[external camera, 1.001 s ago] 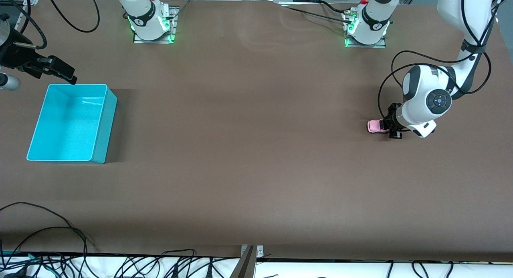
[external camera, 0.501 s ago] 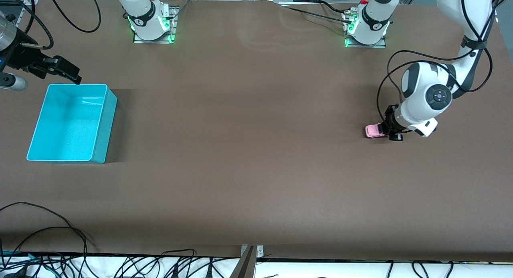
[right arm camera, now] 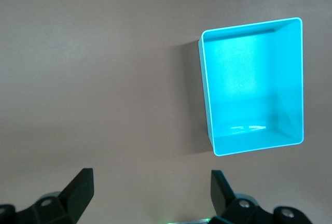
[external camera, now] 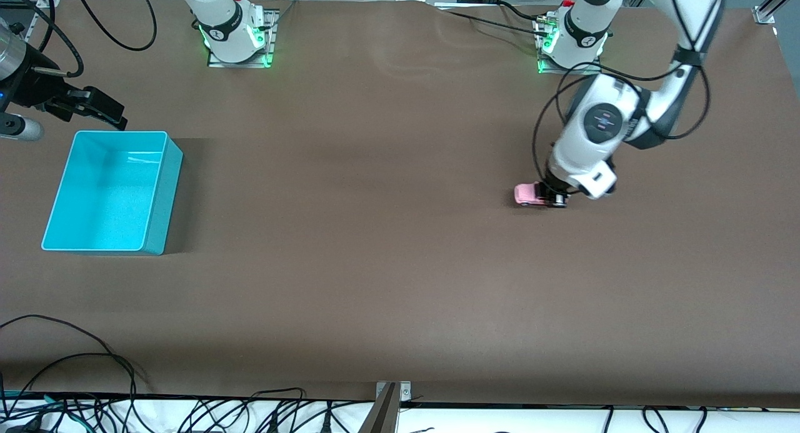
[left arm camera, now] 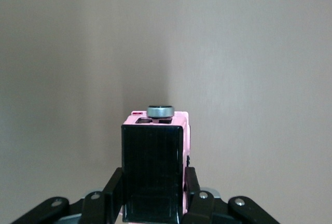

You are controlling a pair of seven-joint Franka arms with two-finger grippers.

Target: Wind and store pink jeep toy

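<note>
turquoise bin (external camera: 106, 192) empty, jeep (external camera: 526, 194) outside

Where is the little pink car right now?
The pink jeep toy is held above the table toward the left arm's end, clamped in the left gripper.

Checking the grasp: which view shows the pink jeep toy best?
Left wrist view: the pink jeep toy fills the centre, clamped by the left gripper. Front view shows it tiny, partly hidden. Right wrist view shows only the turquoise bin.
</note>
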